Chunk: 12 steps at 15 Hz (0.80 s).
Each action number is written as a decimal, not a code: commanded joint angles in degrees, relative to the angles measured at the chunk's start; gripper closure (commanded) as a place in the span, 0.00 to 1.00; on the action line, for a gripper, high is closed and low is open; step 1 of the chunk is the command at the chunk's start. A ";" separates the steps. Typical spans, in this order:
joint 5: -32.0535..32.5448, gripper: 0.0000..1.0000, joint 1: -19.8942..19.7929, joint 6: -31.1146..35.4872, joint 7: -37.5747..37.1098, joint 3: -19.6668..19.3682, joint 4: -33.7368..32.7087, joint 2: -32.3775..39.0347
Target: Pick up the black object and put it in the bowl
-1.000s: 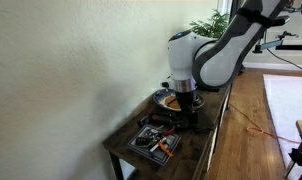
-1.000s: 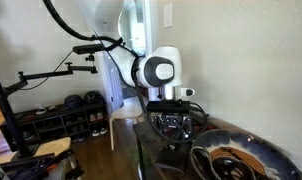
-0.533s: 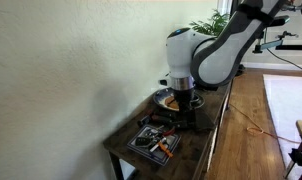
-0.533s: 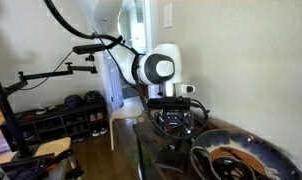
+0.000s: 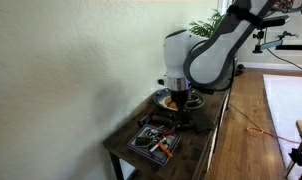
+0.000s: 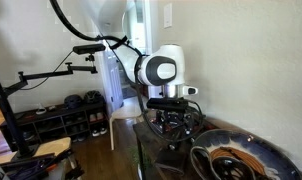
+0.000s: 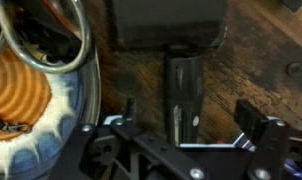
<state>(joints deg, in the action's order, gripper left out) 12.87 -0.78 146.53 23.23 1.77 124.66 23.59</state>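
Observation:
In the wrist view the black object (image 7: pixel 181 85), a long dark bar, lies on the dark wooden table (image 7: pixel 256 55) just right of the bowl (image 7: pixel 31 105). The bowl has a grey rim and an orange-brown inside. My gripper (image 7: pixel 190 108) is open, one finger on each side of the black object and apart from it. In both exterior views the gripper (image 5: pixel 182 110) (image 6: pixel 174 124) hangs low over the table beside the bowl (image 5: pixel 167 98) (image 6: pixel 241 160); there the black object is hidden under the gripper.
A second black block (image 7: pixel 169 25) lies just beyond the black object. A flat tray of small tools (image 5: pixel 155 141) sits at the table's near end. A green plant (image 5: pixel 211 22) stands behind the arm. A wall runs along one side of the table.
The arm has shifted slightly over the table and the gripper has moved a little sideways. The jaws stay open and nothing has been taken hold of.

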 commanded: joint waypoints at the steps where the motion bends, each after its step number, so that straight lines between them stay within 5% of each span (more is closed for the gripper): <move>1: -2.04 0.00 -0.31 -1.83 -2.18 0.68 -1.38 0.95; 9: -3.78 0.05 -0.54 -1.82 -2.28 0.85 -2.35 2.61; 10: -3.83 0.24 -0.59 -1.85 -2.19 0.89 -2.50 2.82; 12: -3.74 0.38 -0.60 -1.85 -2.08 0.89 -2.55 2.95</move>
<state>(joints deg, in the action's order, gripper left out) 9.59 -0.82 146.52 21.97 1.98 122.91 26.38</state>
